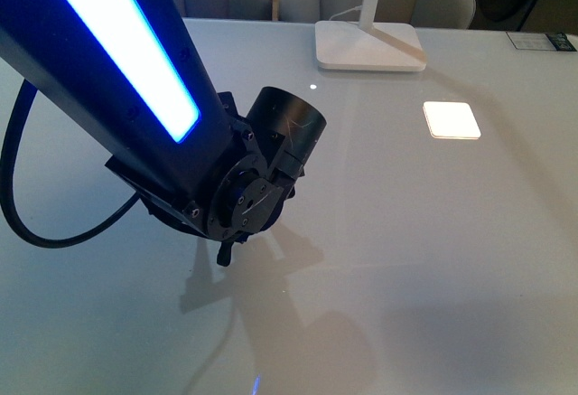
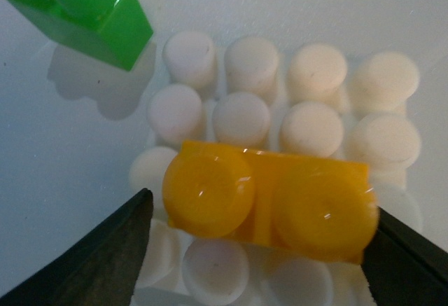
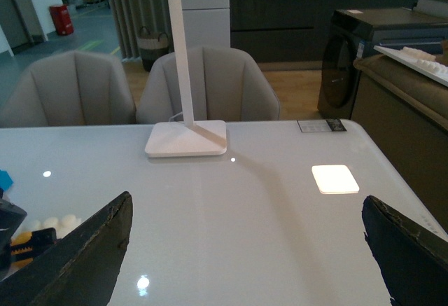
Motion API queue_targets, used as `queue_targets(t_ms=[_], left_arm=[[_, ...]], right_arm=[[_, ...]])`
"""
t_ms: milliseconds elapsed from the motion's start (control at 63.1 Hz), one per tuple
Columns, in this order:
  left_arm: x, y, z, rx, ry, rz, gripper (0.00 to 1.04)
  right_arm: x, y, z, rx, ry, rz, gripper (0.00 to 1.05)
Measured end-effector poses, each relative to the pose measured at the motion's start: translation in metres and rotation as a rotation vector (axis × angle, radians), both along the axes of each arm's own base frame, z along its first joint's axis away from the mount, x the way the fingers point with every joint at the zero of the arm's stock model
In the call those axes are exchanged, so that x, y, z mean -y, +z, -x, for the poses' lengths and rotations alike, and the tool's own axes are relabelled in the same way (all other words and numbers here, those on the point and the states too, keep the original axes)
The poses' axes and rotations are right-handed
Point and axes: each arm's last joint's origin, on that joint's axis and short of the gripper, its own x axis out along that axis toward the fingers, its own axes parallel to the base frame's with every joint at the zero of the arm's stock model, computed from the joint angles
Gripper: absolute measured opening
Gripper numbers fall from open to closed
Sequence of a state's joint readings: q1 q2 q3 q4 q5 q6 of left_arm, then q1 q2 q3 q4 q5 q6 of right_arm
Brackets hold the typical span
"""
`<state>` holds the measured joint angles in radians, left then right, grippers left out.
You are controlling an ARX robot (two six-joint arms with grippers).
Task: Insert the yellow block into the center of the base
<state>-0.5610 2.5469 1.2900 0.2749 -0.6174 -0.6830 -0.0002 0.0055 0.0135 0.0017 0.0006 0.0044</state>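
In the left wrist view the yellow block (image 2: 266,201) lies on the studs of the white base (image 2: 315,68), across its middle rows and slightly askew. My left gripper (image 2: 260,206) is open and straddles the block. One finger (image 2: 98,257) stands clear of the block's end, and the other (image 2: 406,264) is right at the opposite end. In the front view my left arm (image 1: 253,187) hides the block and the base. My right gripper (image 3: 246,201) hangs open over bare table with nothing between its fingers. From there the base (image 3: 56,223) shows at the left edge.
A green two-stud brick (image 2: 84,12) lies just off one corner of the base. The white lamp foot (image 1: 368,47) stands at the table's far side. A bright square patch (image 1: 452,119) shines on the table to the right. Grey chairs (image 3: 210,82) stand behind the table.
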Motion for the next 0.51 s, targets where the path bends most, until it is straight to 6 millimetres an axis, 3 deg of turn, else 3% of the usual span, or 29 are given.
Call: queue_targets(t_ms=[222,507], left_arm=[[-0.007,0.015,0.001,0.009,0.004,0.033,0.97],[-0.028,0.061,0.001,0.07,0.037,0.123,0.97]], right_arm=[[0.0,0.0,0.0,0.0,0.0,0.0,0.96],[0.0,0.0,0.0,0.0,0.0,0.0,0.96]])
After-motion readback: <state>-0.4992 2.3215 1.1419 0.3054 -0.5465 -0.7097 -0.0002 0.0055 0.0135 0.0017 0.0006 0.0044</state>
